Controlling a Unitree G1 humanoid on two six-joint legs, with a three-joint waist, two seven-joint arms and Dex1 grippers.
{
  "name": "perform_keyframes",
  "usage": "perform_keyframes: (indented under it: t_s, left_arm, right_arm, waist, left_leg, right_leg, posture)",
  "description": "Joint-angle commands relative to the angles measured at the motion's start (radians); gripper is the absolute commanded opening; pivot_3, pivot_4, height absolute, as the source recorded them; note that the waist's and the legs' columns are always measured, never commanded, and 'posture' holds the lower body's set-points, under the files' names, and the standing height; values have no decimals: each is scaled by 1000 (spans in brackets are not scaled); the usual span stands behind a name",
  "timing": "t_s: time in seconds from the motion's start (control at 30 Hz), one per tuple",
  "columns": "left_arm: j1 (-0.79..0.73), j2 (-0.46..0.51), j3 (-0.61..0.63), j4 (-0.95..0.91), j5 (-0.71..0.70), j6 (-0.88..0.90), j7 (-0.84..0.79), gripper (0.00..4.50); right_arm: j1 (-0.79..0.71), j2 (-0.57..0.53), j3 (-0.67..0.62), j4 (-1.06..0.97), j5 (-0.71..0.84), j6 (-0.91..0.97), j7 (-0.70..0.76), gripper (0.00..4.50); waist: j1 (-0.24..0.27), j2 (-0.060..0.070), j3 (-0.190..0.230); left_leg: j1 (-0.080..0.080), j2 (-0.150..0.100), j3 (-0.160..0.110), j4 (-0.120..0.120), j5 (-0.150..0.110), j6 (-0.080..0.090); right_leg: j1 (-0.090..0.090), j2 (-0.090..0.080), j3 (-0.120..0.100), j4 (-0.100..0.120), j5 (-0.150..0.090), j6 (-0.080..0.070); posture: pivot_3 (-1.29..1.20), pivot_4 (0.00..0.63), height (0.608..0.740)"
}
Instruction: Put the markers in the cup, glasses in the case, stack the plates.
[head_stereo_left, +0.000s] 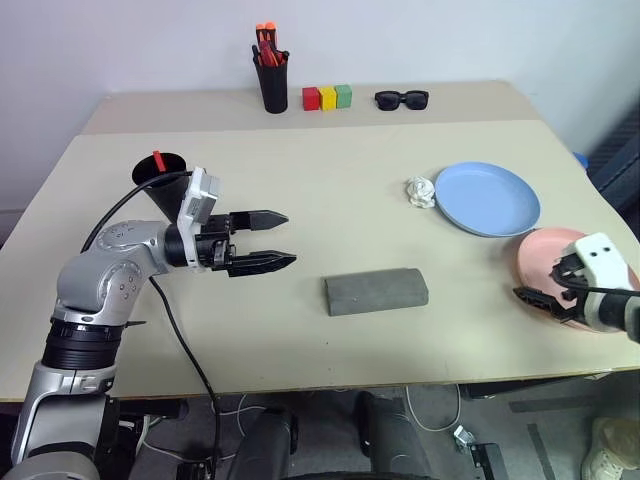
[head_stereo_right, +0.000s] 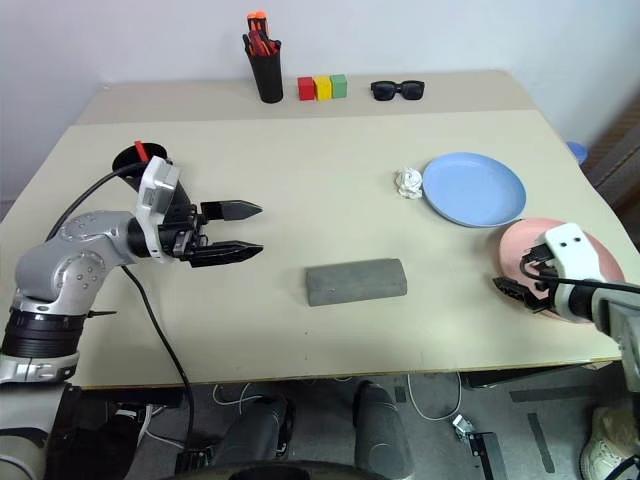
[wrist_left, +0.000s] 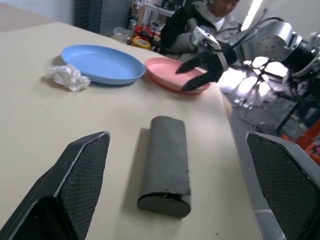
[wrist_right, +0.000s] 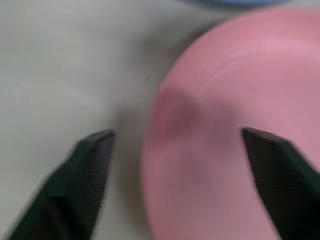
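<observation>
From the head camera we see a beige table (head_stereo_left: 300, 200). The left gripper (head_stereo_left: 282, 240) hangs over the table's left part, pointing toward the right, its two black fingers spread with nothing between them. Just behind its wrist stands the black cup (head_stereo_left: 160, 180), with a red-topped marker (head_stereo_left: 158, 160) sticking out of it. The grey case (head_stereo_left: 376, 291) lies shut near the table's middle, well apart from those fingertips. To the right lies the light blue plate (head_stereo_left: 487, 198), with a crumpled white paper (head_stereo_left: 421, 192) touching its left rim. The pink plate (head_stereo_left: 556, 270) sits at the right edge, close to the blue one, not stacked. The right gripper (head_stereo_left: 545, 290) is at the pink plate's near-left rim. At the far edge stand a black pen pot (head_stereo_left: 272, 80) of orange-capped markers, three coloured blocks (head_stereo_left: 327, 97) and dark sunglasses (head_stereo_left: 402, 99).

In the left wrist view, our own fingers (wrist_left: 75, 185) stand wide apart either side of the case (wrist_left: 165, 165), which lies ahead of them, untouched. Beyond it are both plates and the right gripper (wrist_left: 192, 75) over the pink plate's rim, its fingers parted; a seated person (wrist_left: 200, 20) is in the background.

In the right wrist view, the fingers (wrist_right: 85, 175) are spread, one over bare table, the other over the pink plate (wrist_right: 235, 115); nothing is pinched.
</observation>
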Motion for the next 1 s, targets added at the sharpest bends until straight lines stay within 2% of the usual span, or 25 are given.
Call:
perform_keyframes:
  t_s: [0.03, 0.17, 0.3, 0.4, 0.57, 0.77, 0.97, 1.0]
  left_arm:
    - [-26, -1, 21, -23, 3, -16, 13, 4500]
    - [-23, 3, 25, -36, -8, 6, 25, 4500]
    - [-22, 3, 32, -34, -16, 16, 32, 4500]
    - [-27, 12, 28, -19, -6, 26, 35, 4500]
    - [-25, 4, 34, -15, -5, 12, 41, 4500]
    - [-24, -9, 35, -35, -15, 23, 59, 4500]
    - [-22, 1, 44, -57, -22, 40, 74, 4500]
    - [-19, 2, 49, -62, -26, 48, 80, 4500]
  right_arm:
    - [5, -11, 20, -11, -1, 9, 5, 2049]
    - [-30, -28, 37, 15, -25, -22, -6, 50]
    - [-42, -102, 59, 13, -44, -32, 35, 50]
    - [-24, -223, 79, -6, -64, -15, 101, 50]
    - [-133, -304, 145, 33, -106, -48, 104, 50]
    - [-398, -242, 349, 220, -251, -243, 88, 50]
    - [-620, -130, 522, 426, -431, -427, 53, 50]
    - [-657, -77, 523, 472, -425, -473, 37, 50]
  waist:
    - [-1, 0, 0]
    - [-7, -3, -2]
    - [-4, -3, -2]
    - [0, -1, -1]
    - [-5, -1, -1]
    - [-9, 0, 0]
    - [-7, 0, 0]
    - [-6, 0, 0]
  left_leg:
    - [0, 0, 0, 0, 0, 0]
    - [1, 0, 0, 0, 0, 0]
    - [2, 0, 0, 1, 0, 0]
    - [1, 0, 0, 2, 0, 0]
    - [1, 0, 0, 2, 0, 1]
    - [0, 0, 1, 2, 0, 1]
    - [-1, 0, 1, 1, 0, 0]
    - [-1, 0, 1, 1, 0, 0]
  right_leg:
    - [0, 0, 0, 0, 0, 0]
    - [1, 0, 0, 0, 0, 0]
    - [2, 0, 0, 0, 0, 1]
    - [2, 0, 0, 0, 0, 1]
    - [2, 0, 0, 0, 0, 1]
    - [1, 0, 0, 0, 0, 1]
    - [-1, 0, 0, 0, 0, 1]
    - [-1, 0, 0, 0, 0, 1]
  posture:
    - [0, 150, 740]
    - [0, 150, 740]
    - [0, 150, 740]
    - [0, 150, 740]
    - [0, 150, 740]
    - [0, 150, 740]
    - [0, 150, 740]
    - [0, 150, 740]
